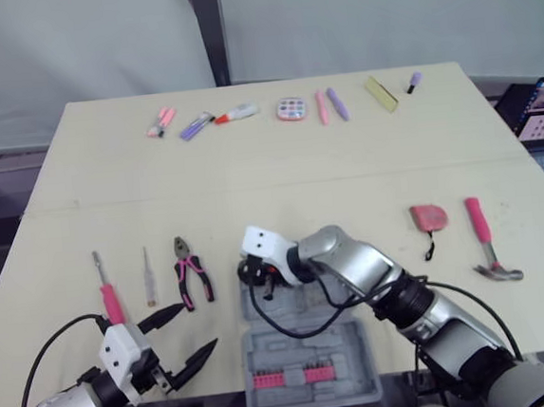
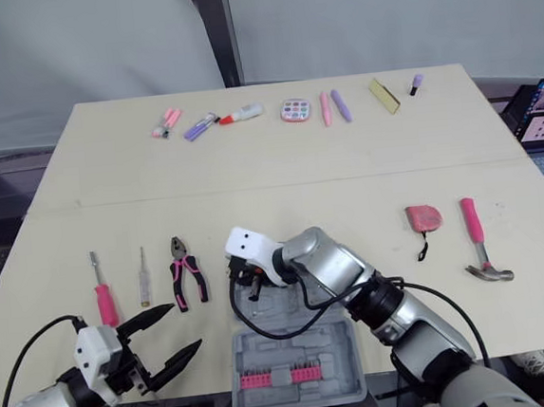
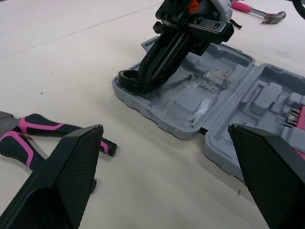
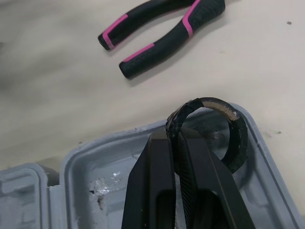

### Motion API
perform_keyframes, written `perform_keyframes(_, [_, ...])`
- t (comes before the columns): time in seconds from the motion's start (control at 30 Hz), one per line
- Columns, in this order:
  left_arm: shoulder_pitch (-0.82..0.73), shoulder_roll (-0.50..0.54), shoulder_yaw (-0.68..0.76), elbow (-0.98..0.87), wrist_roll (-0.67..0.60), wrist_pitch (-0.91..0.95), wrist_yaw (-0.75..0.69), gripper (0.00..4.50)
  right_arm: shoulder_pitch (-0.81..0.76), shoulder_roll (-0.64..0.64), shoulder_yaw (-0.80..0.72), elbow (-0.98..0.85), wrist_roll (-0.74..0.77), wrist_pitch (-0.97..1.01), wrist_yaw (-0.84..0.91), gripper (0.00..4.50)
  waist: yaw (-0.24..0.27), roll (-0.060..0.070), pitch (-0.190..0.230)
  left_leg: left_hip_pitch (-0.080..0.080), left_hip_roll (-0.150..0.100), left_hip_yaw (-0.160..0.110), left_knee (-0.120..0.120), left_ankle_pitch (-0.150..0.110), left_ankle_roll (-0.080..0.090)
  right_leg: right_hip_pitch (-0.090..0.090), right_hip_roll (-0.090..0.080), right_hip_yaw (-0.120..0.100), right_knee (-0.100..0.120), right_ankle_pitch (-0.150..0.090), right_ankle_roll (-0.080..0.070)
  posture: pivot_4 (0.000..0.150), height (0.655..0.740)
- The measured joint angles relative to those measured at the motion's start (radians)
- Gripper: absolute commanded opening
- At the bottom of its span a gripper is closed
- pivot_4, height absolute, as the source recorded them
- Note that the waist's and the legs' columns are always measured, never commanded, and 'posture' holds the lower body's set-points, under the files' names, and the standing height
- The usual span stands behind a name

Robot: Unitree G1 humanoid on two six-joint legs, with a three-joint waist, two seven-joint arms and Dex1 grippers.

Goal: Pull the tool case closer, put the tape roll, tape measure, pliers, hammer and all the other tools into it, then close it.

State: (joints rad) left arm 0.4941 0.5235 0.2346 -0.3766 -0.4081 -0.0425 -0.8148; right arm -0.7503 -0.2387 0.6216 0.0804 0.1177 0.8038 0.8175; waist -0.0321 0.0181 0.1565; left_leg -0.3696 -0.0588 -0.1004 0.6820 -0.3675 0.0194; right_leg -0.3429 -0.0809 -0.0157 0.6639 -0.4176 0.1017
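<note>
In the left eye view, the open grey plastic tool case (image 1: 351, 349) is seen at the near edge of the pale bench (image 1: 268, 156). Its two halves are laid one behind the other (a row of pink bits sits in the nearer half). The right end effector (image 1: 256, 276) is set over the far half's left corner, clamped on the black tape roll (image 1: 248, 272). The left end effector (image 1: 195, 329) is spread wide, left of the case and apart from it. The pink-and-black pliers (image 1: 192, 272) lie left of the case, jaws pointed away from the robot. The pink-handled hammer (image 1: 484, 232) lies well to the right, its handle pointed away.

In the left wrist view, the roll is seen in the corner of the far half.

In the right wrist view, the roll is held flat, its wall pinched between the fingers (image 4: 157, 181).
</note>
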Motion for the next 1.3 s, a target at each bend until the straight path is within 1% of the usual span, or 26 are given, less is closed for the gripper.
perform_keyframes(0.37, [0.0, 0.001, -0.001, -0.047, 0.0, 0.054, 0.024, 4.5, -0.017, -0.004, 0.0, 0.005, -0.02, -0.018, 0.009, 0.02, 0.0, 0.0, 0.0, 0.0, 0.0, 0.0, 0.0, 0.0, 0.0, 0.0, 0.0, 0.0, 0.0, 0.0, 0.0, 0.15, 0.7134])
perform_keyframes(1.0, [0.013, 0.001, -0.01, -0.058, 0.001, 0.062, 0.028, 4.5, -0.006, -0.025, 0.0, 0.004, -0.027, -0.017, 0.028, 0.02, 0.0, 0.0, 0.0, 0.0, 0.0, 0.0, 0.0, 0.0, 0.0, 0.0, 0.0, 0.0, -0.001, 0.0, 0.0, 0.15, 0.7134])
perform_keyframes(1.07, [0.015, 0.001, -0.01, -0.058, 0.002, 0.06, 0.027, 4.5, -0.006, -0.025, 0.0, 0.004, -0.027, -0.017, 0.029, 0.75, 0.001, 0.0, 0.0, 0.0, 0.0, 0.0, 0.0, 0.0, 0.0, 0.0, 0.0, 0.0, -0.001, 0.0, 0.0, 0.15, 0.7134])
perform_keyframes(1.1, [0.016, 0.001, -0.01, -0.058, 0.002, 0.058, 0.027, 4.5, -0.006, -0.025, 0.0, 0.002, -0.027, -0.015, 0.029, 0.97, 0.001, 0.0, 0.0, 0.0, 0.0, 0.0, 0.0, 0.0, 0.0, 0.0, 0.0, 0.0, -0.001, 0.0, 0.0, 0.15, 0.7134])
perform_keyframes(1.2, [0.017, 0.001, -0.01, -0.056, 0.002, 0.052, 0.024, 4.5, -0.006, -0.024, 0.0, -0.001, -0.026, -0.01, 0.03, 2.44, 0.001, 0.0, 0.0, 0.0, 0.0, 0.0, 0.0, 0.0, 0.0, 0.0, 0.0, 0.0, -0.001, 0.0, 0.0, 0.15, 0.7134])
perform_keyframes(1.3, [0.018, 0.001, -0.01, -0.051, 0.002, 0.047, 0.019, 4.5, -0.003, -0.025, -0.002, -0.032, -0.014, 0.015, 0.041, 2.44, 0.001, 0.0, 0.0, 0.0, 0.0, 0.0, 0.0, 0.0, 0.0, 0.0, 0.0, 0.0, -0.001, 0.0, 0.0, 0.15, 0.7134])
